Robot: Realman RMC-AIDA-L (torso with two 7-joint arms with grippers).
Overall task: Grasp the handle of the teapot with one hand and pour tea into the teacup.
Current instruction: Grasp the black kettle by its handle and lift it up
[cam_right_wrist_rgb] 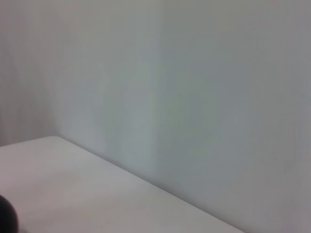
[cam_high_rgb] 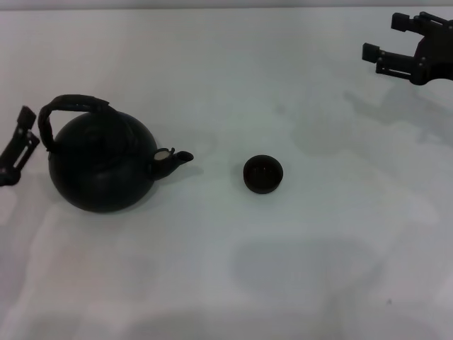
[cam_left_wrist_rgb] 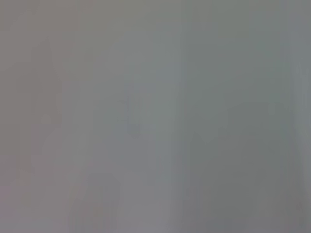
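Smooth white table point(cam_high_rgb: 318, 269), bulbous matte teapot point(cam_high_rgb: 102, 166)

The left gripper point(cam_high_rgb: 18, 145) is cut by the picture edge just beside the teapot point(cam_high_rgb: 102, 164), on the side away from its spout; only one thin dark finger shows, and how the fingers stand cannot be told. The right gripper point(cam_high_rgb: 396, 42) is far from the teapot, in the corner beyond the teacup point(cam_high_rgb: 263, 174), and its body is cut off by the edge. Inside the teacup some small marks are too small to tell. The left wrist view shows only a grey blur. In the right wrist view, a dark round thing point(cam_right_wrist_rgb: 7, 216) is mostly cut off; what it is cannot be told.
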